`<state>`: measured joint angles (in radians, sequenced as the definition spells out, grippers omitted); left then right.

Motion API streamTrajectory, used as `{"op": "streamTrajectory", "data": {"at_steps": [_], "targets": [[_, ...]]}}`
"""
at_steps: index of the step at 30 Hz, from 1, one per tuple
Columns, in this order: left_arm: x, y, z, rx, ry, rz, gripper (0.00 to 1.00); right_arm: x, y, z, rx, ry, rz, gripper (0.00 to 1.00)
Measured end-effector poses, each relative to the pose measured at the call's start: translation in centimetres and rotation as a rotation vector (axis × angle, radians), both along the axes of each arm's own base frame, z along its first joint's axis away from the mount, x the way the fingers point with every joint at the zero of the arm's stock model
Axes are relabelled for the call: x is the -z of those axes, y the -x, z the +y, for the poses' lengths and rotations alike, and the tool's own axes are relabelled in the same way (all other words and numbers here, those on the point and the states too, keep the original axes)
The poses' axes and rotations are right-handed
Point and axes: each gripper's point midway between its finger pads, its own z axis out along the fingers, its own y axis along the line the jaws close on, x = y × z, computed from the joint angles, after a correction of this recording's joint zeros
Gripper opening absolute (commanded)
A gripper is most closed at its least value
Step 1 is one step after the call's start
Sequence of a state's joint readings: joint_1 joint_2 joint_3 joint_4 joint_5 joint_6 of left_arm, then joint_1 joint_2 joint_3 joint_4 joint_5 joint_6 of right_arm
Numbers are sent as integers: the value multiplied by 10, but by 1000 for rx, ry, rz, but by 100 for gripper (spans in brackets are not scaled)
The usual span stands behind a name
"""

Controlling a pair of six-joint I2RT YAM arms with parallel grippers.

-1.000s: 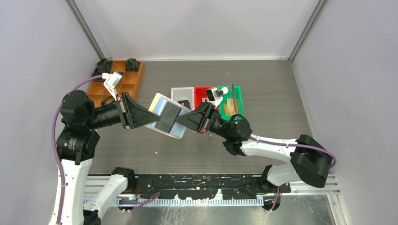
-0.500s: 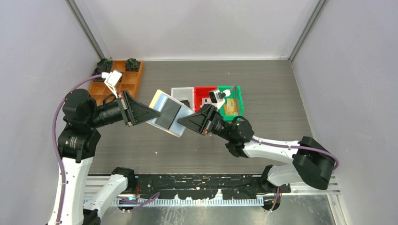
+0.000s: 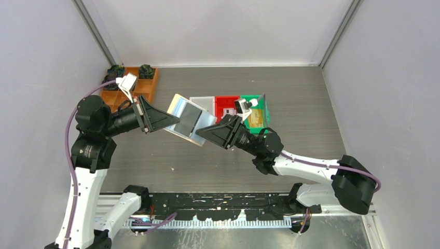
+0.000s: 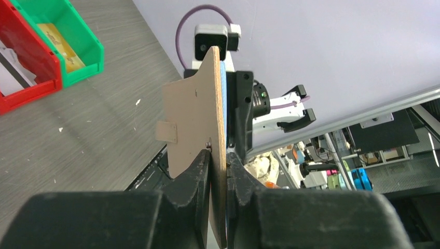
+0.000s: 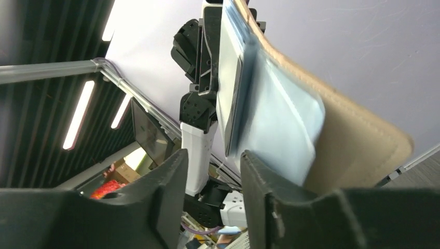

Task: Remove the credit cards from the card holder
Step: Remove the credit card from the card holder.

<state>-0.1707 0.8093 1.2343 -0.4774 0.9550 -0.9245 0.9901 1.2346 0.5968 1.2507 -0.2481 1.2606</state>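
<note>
My left gripper (image 3: 167, 118) is shut on the card holder (image 3: 191, 123) and holds it in the air above the table. The holder hangs open with its silvery pockets up. A black credit card (image 3: 189, 118) sits in a pocket. In the left wrist view my gripper (image 4: 219, 155) pinches the tan holder (image 4: 192, 114) edge-on. My right gripper (image 3: 200, 133) is open at the holder's near right edge. In the right wrist view its gap (image 5: 214, 171) is empty; the holder's silvery pocket (image 5: 280, 129) and the black card's edge (image 5: 234, 98) lie just beyond its right finger.
White (image 3: 200, 102), red (image 3: 224, 104) and green (image 3: 259, 106) bins stand behind the holder. A gold card (image 3: 255, 118) lies in the green bin, and shows in the left wrist view (image 4: 59, 44). An orange-brown compartment tray (image 3: 129, 91) stands far left.
My left arm has moved a little toward the far side. The card holder has gone back with the left gripper. The right gripper has opened at its near edge.
</note>
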Motion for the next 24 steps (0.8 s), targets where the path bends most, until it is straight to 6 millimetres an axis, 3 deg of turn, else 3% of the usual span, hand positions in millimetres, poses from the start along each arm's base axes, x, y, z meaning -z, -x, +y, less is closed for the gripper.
{"op": "streamTrajectory", "data": {"at_steps": [3,6,9,12,14,20,24], "targets": [[1,5,-1,25,-1,-8,2,-5,-8,-4,25,29,-20,74],[1,12,-1,57,-7,-32,2,-12,-25,-22,133,117,-71,83],[1,22,-2,95,-16,-63,2,-43,-26,-42,242,186,-189,86],[3,32,-2,136,-21,-84,2,-80,-13,-51,283,229,-349,95],[5,36,-2,156,-24,-92,2,-88,-8,-50,281,260,-418,98],[7,46,-3,206,-21,-91,1,-75,-1,-16,104,376,-557,99],[8,51,-3,236,-18,-90,1,-29,-10,13,-38,484,-514,90]]}}
